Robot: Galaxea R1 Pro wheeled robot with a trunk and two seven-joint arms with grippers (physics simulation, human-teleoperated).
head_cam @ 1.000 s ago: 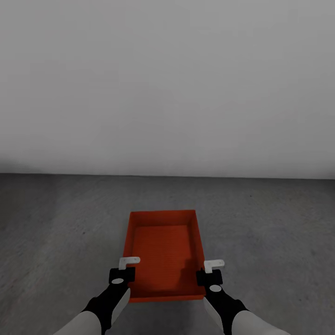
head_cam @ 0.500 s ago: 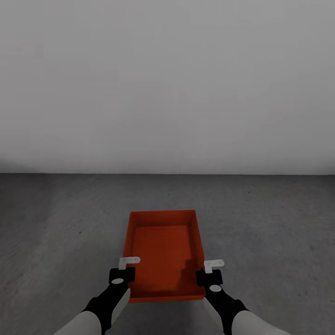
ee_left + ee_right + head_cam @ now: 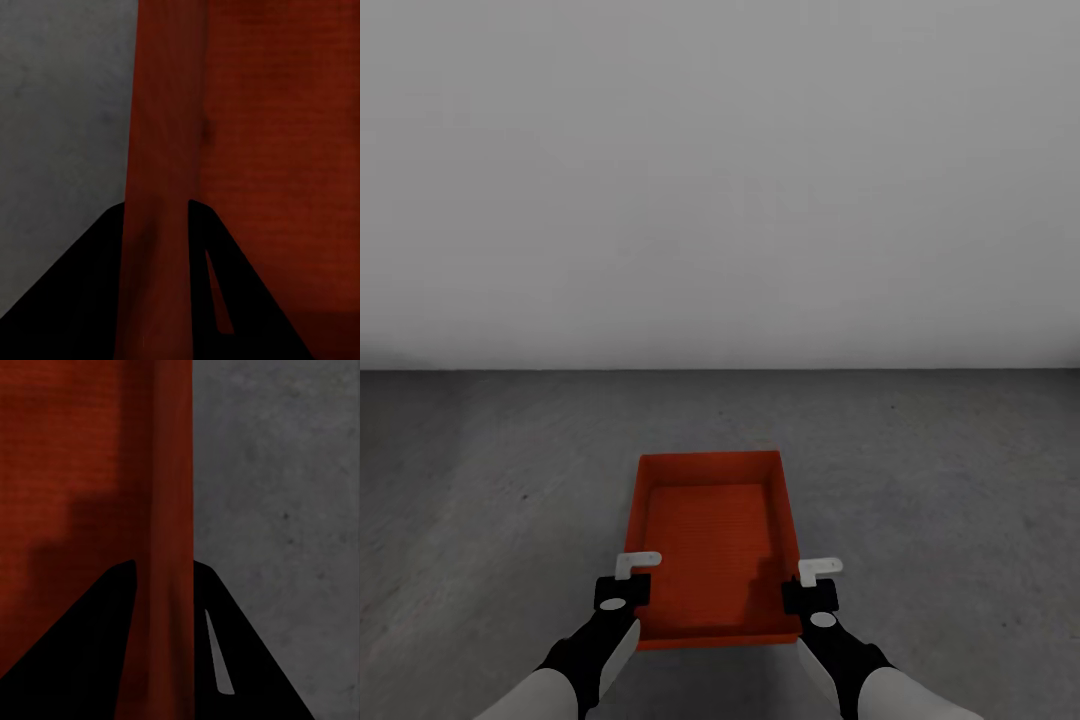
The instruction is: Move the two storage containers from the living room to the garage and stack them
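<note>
Bin [image 3: 712, 545] hung level in front of the robot, its long axis running straight away from the trunk toward the grey wall [image 3: 720, 180], above the concrete floor [image 3: 940, 480]. Each long wall sat between a pair of fingers: the left gripper [image 3: 624, 582] was clamped on the left wall near its close end, the right gripper [image 3: 810, 588] on the right wall opposite. Both wrist views showed the wall [image 3: 161, 150] pinched between the dark fingers [image 3: 90, 645]. Both arms were equally near, so lowering it squarely would likely mean both going down together.
</note>
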